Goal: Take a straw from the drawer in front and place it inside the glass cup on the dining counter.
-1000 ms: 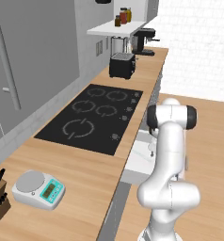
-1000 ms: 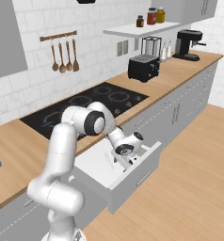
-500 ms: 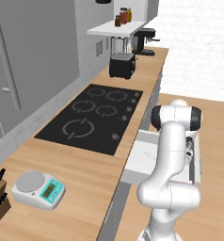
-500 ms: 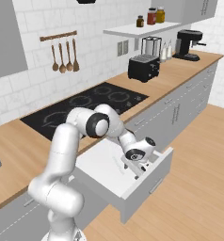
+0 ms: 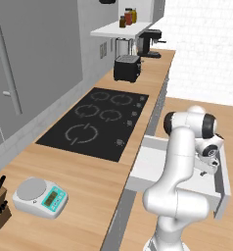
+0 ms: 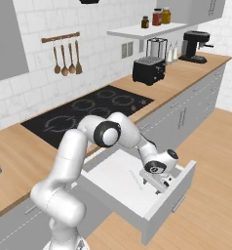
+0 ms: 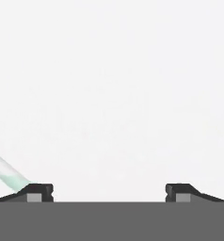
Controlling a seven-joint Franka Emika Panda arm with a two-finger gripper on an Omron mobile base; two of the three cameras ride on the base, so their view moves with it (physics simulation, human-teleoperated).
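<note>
Drawer stands further out than a second ago, now pulled well clear of the cabinet face under the wood worktop; the arm has extended with it, and the gripper has stayed low inside the box near the front panel.

Straw: thin pale stick lying flat on the white drawer floor, running diagonally, just beside the gripper on its left in the right base view. In the hand view the straw enters from the left edge as a whitish-green band and ends at the left fingertip; contact cannot be judged from this angle.

Gripper: jaws spread wide, the two tips far apart in the hand view, nothing between them but bare white drawer floor. Nothing held. From the left base view the gripper sits over the drawer close to its front wall.

Surroundings: black cooktop set in the worktop directly behind the open drawer. Kitchen scale on the near end of the worktop. Black toaster and coffee machine at the far end. Wooden utensils hang on a wall rail.
</note>
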